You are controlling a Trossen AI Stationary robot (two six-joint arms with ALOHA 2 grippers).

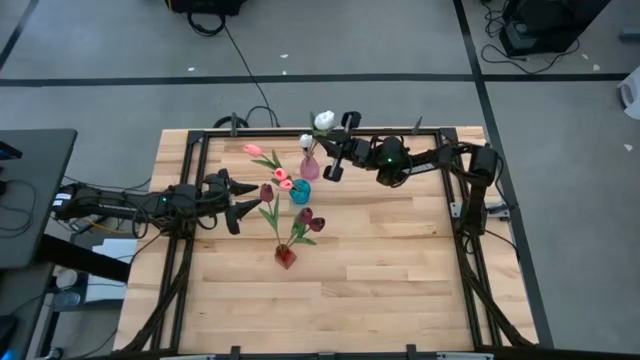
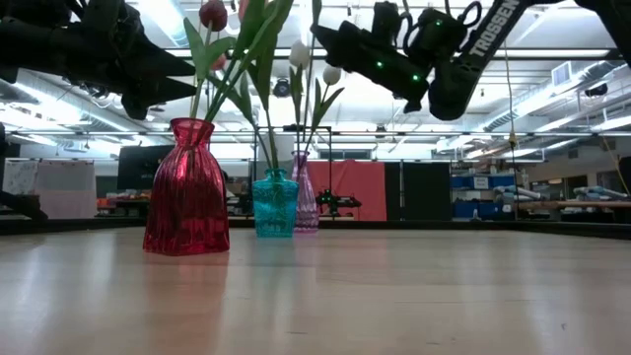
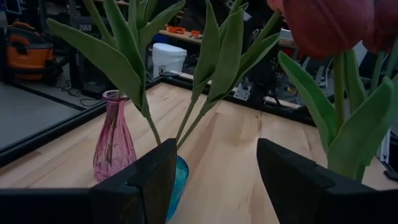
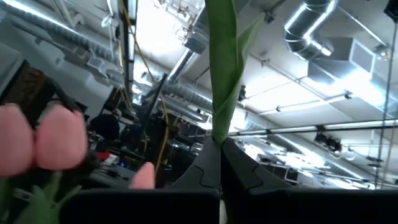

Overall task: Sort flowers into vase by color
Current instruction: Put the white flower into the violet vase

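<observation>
White flower [image 1: 324, 121] stem pinched in right tool [image 1: 340, 146], above pink vase [image 1: 309, 167]

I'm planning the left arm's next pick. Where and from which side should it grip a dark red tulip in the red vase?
Probably grip the dark red tulip on its thin stem, just under the head, where the leaves fork away. Come level from the left gripper side, whose jaws stand open and face it. The stem leans out of the red vase, so lift along that lean.
</observation>
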